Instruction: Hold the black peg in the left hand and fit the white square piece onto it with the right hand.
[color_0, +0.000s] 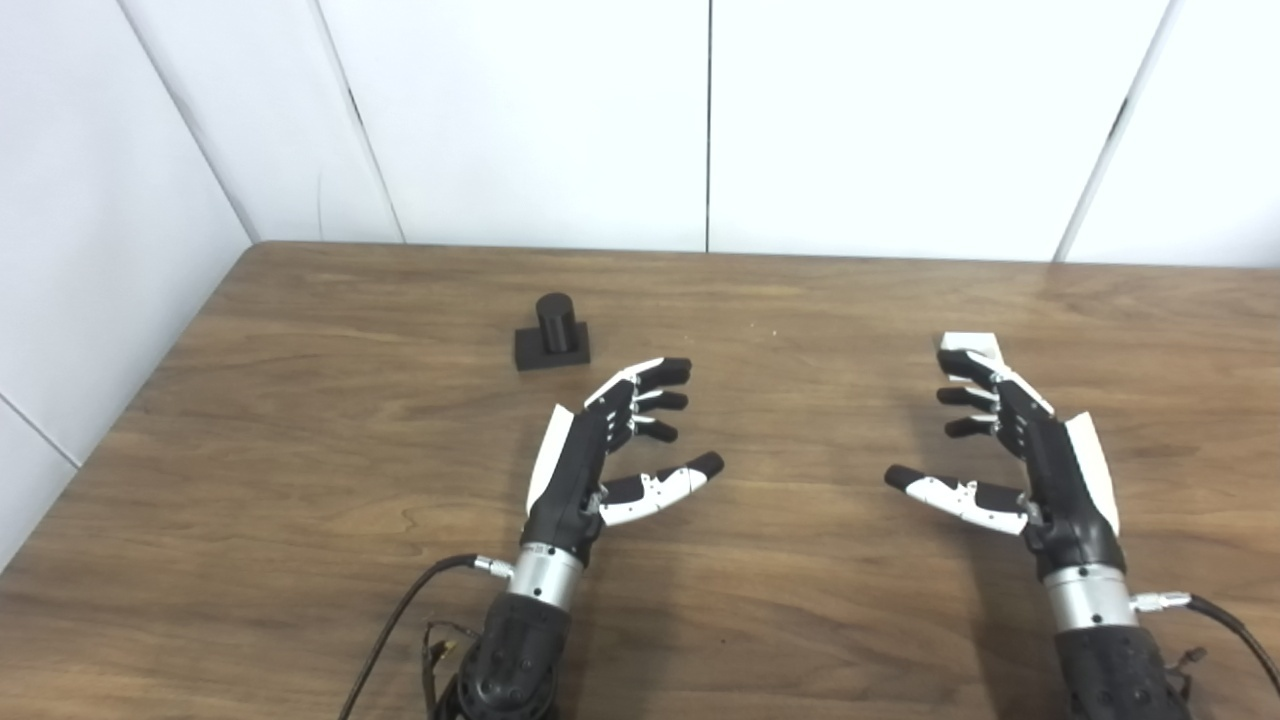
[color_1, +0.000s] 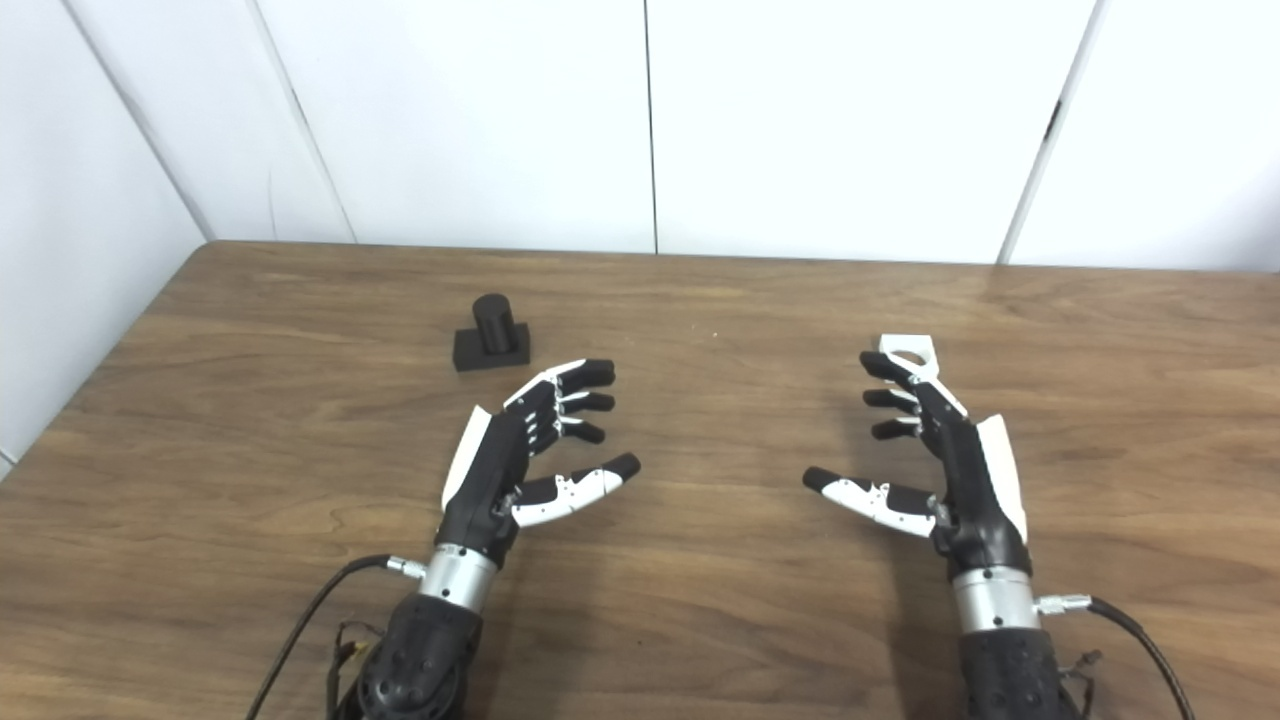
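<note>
The black peg (color_0: 552, 333), a short cylinder on a square black base, stands upright on the wooden table (color_0: 300, 450) at the middle left. My left hand (color_0: 612, 445) hovers open just in front and to the right of it, holding nothing. The white square piece (color_1: 908, 354), with a round hole in it, lies flat on the table at the right. My right hand (color_1: 930, 455) is open right in front of it, and its fingertips (color_1: 872, 364) partly cover the piece's near edge. Both palms face each other.
White wall panels (color_0: 700, 120) close off the table's back edge and left side. Cables (color_0: 400, 610) trail from both wrists near the front edge. A wide stretch of bare wood lies between the two hands.
</note>
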